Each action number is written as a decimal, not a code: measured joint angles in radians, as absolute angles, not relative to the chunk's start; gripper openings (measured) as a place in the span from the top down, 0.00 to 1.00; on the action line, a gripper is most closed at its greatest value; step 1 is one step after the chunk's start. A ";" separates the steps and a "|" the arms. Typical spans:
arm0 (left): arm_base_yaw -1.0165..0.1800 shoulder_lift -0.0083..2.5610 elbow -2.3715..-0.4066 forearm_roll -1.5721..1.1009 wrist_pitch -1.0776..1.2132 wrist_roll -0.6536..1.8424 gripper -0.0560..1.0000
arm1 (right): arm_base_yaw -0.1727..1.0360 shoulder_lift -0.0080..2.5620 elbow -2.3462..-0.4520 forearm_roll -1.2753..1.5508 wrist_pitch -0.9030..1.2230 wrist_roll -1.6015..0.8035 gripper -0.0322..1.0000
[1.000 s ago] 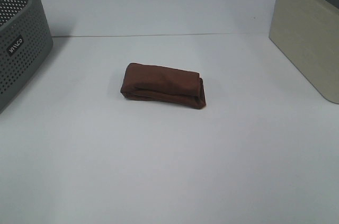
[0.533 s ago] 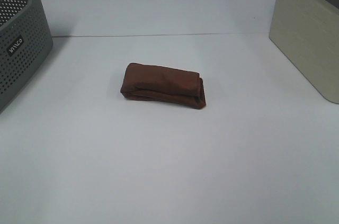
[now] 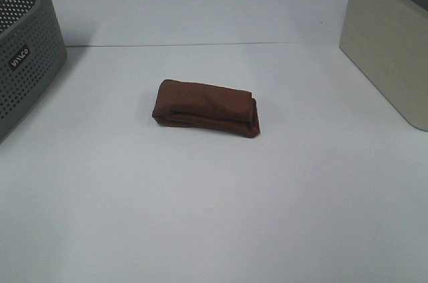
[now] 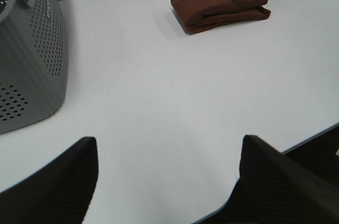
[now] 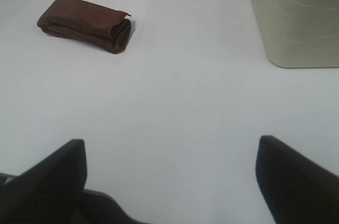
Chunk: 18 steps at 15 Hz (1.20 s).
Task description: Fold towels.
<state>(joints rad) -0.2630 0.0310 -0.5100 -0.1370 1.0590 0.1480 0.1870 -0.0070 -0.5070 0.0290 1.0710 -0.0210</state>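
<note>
One towel (image 3: pixel 205 108), folded into a compact bundle, is seen well ahead of both wide-spread, empty grippers: left gripper (image 4: pixel 167 181), right gripper (image 5: pixel 170 181). Soft and light, it is best pinched at a layered edge.

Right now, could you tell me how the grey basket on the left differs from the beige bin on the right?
The grey perforated basket has walls full of small holes, while the beige bin has solid, plain walls. The basket is dark grey with a small black label on its side; the bin is pale beige with no label visible. Both stand on the white table, cut off by the frame, each apart from the folded brown towel between them.
</note>
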 joint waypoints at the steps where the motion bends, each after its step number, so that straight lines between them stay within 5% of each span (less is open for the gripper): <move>1: -0.263 0.031 -0.510 -0.137 1.059 0.148 0.27 | 0.187 -0.007 -0.507 0.029 1.071 -0.021 0.18; 5: -0.243 0.031 -0.510 -0.137 1.059 0.148 0.27 | 0.187 -0.007 -0.507 0.029 1.071 -0.021 0.18; 10: -0.047 0.031 -0.510 -0.139 1.059 0.148 0.27 | 0.079 -0.006 -0.507 0.032 1.070 -0.021 0.18; 18: -0.040 -0.003 -0.507 -0.139 1.058 0.148 0.27 | 0.026 -0.007 -0.507 0.032 1.070 -0.021 0.18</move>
<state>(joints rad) -0.0400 -0.0030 -0.5070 -0.1390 1.0580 0.1480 0.0260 -0.0070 -0.5070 0.0320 1.0700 -0.0210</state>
